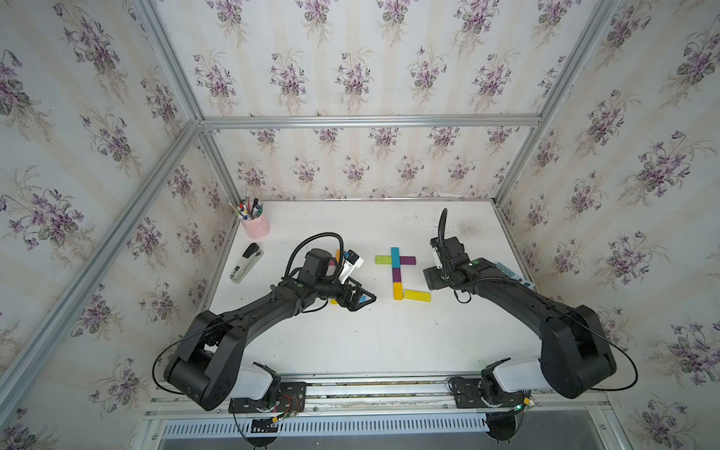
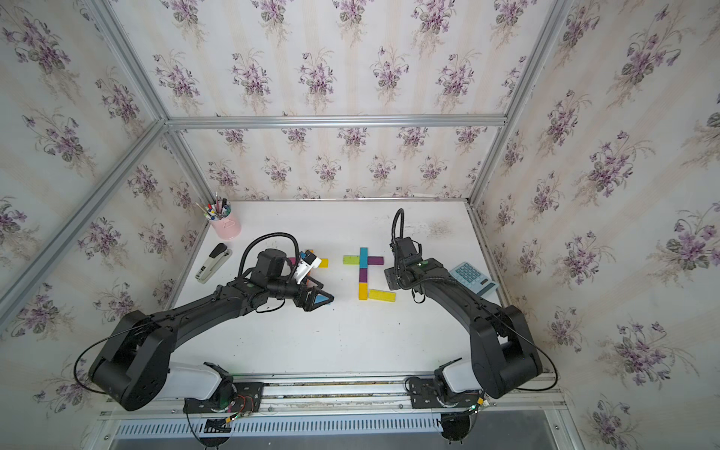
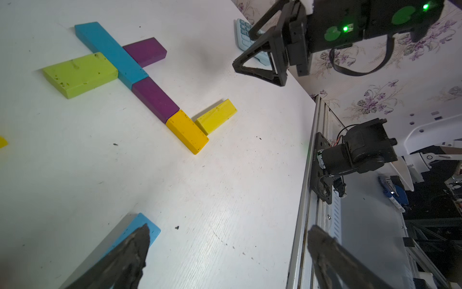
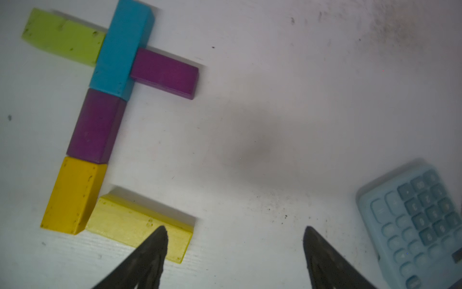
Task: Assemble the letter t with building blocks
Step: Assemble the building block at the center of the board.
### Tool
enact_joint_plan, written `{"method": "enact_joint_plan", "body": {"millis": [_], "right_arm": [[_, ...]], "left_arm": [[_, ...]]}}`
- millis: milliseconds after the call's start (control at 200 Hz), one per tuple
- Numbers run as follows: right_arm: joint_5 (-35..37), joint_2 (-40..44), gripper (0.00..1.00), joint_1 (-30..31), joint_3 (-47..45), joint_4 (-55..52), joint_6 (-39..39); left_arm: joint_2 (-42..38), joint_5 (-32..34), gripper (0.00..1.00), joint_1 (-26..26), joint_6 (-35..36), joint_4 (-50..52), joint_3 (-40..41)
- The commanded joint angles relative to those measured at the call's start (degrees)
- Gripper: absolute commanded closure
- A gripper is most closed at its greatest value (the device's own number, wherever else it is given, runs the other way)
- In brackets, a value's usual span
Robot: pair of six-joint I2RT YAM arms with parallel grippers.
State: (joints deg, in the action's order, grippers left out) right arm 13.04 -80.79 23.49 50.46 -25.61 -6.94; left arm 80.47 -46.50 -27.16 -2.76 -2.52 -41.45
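Blue stood at the head of the letter, so the blue block serves as the mark. One lime block touched its side toward the left arm, and one purple arm block touched its side toward the right arm. From the blue block toward the robot's bases ran one purple stem block and then one orange-yellow block, end to end. One yellow foot block lay crosswise at that end, slightly askew and pointing to the right arm's side. That made six blocks in the letter on the desk. The right tool hung beside the foot block on the right arm's side, its jaws apart and empty. By my judgement the foot-laying step was at its close. The next move called only for squaring the foot against the stem, or for drawing clear without nudging it. Well to the left arm's side of the blue block, the left tool stood wide apart with nothing clamped, one finger above a light blue spare block. Near it lay the other spare blocks, perhaps three or four, though the arm hid most of them. Further that way were one stapler and one pink pen cup, and one calculator lay on the right arm's side.
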Motion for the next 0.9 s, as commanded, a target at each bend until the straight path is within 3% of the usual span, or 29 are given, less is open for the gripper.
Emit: {"method": "enact_joint_plan", "body": {"millis": [0, 155, 380, 894], "right_arm": [[-0.2, 2.4, 0.18, 0.1, -2.8, 0.2, -17.5], [-4.2, 4.8, 0.33, 0.1, -7.5, 0.5, -22.1], [-8.4, 2.0, 0.59, 0.1, -10.8, 2.7, -23.5], [-8.0, -2.6, 0.63, -1.3, -10.5, 5.7, -22.4]], "left_arm": [[2.0, 4.3, 0.00, -1.6, -1.5, -1.1, -1.1], [4.3, 8.2, 0.00, -3.7, -3.3, -1.3, -2.2], [7.7, 8.6, 0.00, -6.2, -4.8, -2.3, -4.7], [12.7, 7.6, 0.00, -7.4, -6.4, -4.6, -6.7]]}}
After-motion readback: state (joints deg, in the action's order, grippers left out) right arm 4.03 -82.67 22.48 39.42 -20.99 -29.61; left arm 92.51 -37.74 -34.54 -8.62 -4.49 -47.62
